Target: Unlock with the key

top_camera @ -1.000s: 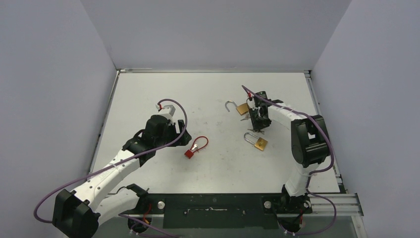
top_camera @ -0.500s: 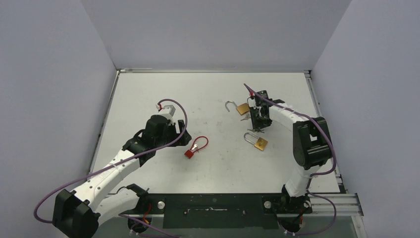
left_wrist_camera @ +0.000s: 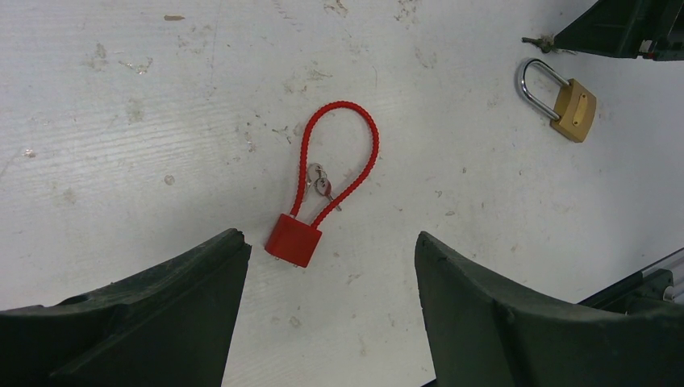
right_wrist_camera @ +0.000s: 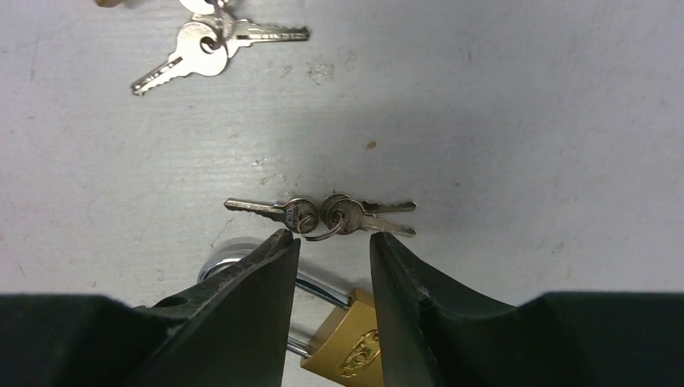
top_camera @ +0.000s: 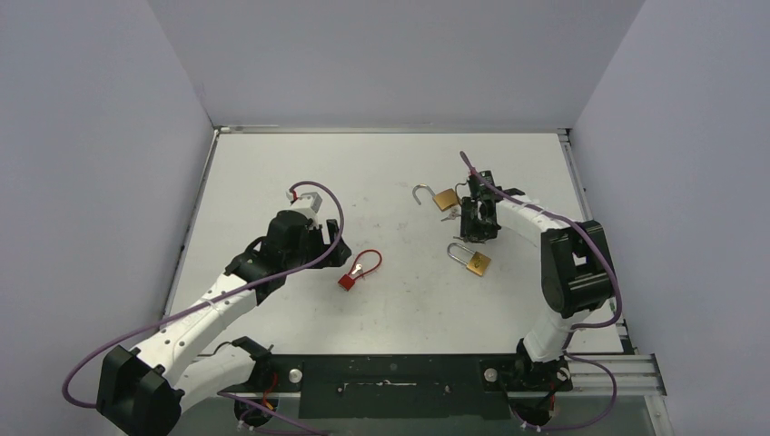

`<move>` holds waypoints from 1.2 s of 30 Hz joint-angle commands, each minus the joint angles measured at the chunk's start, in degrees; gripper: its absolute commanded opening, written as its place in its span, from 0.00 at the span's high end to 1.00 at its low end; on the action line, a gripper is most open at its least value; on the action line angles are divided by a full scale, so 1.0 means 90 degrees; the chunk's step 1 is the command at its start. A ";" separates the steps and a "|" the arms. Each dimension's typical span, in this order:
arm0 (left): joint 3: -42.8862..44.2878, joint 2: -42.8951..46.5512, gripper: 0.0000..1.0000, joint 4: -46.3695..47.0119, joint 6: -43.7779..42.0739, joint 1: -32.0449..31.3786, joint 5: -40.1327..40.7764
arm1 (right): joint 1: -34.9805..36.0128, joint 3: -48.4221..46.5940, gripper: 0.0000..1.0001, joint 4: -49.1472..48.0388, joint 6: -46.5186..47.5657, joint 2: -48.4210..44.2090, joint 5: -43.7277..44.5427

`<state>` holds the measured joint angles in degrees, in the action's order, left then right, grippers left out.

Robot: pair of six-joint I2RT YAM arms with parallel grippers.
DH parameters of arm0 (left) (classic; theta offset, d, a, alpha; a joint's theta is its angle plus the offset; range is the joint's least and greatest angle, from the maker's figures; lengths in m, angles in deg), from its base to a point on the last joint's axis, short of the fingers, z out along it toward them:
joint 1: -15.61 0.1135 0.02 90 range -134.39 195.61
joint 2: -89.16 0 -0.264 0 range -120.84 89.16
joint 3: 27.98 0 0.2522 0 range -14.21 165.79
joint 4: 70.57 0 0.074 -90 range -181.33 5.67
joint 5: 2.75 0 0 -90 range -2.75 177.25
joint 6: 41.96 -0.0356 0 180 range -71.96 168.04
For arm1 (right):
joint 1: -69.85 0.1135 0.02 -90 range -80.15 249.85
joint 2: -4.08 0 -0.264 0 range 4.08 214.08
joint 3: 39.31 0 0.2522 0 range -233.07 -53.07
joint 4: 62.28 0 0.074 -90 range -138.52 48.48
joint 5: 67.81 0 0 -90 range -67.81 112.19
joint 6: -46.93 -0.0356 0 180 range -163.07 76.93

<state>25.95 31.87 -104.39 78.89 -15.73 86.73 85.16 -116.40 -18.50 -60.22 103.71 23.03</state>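
Observation:
A closed brass padlock [top_camera: 473, 261] lies on the white table [top_camera: 381, 309]; it shows under my right fingers in the right wrist view [right_wrist_camera: 355, 343] and in the left wrist view [left_wrist_camera: 566, 106]. A bunch of three small keys on a ring [right_wrist_camera: 323, 214] lies just beyond my right gripper [right_wrist_camera: 332, 242], whose jaws are a narrow gap apart and hold nothing. In the top view the right gripper [top_camera: 478, 221] hangs between the two brass locks. My left gripper [left_wrist_camera: 329, 240] is open and empty, just near of a red cable lock [left_wrist_camera: 294, 239].
A second brass padlock with its shackle swung open [top_camera: 438, 197] lies at the back, with another bunch of keys [right_wrist_camera: 206, 40] beside it. Small keys [left_wrist_camera: 320, 181] lie inside the red lock's cable loop [top_camera: 359, 269]. Grey walls enclose the table.
My right arm and gripper have shifted slightly to the right, near the keys. The left arm and the locks have not moved.

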 commanded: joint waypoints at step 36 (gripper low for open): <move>-0.0124 -0.0013 0.27 0.0338 0.0041 0.0054 0.0008 | -0.0217 0.0512 0.67 -0.0677 -0.3675 0.0028 0.0640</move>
<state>25.25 31.39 -104.19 78.98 -15.66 86.73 84.03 -112.21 -23.68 -91.47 103.93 30.07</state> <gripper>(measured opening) 0.727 0.352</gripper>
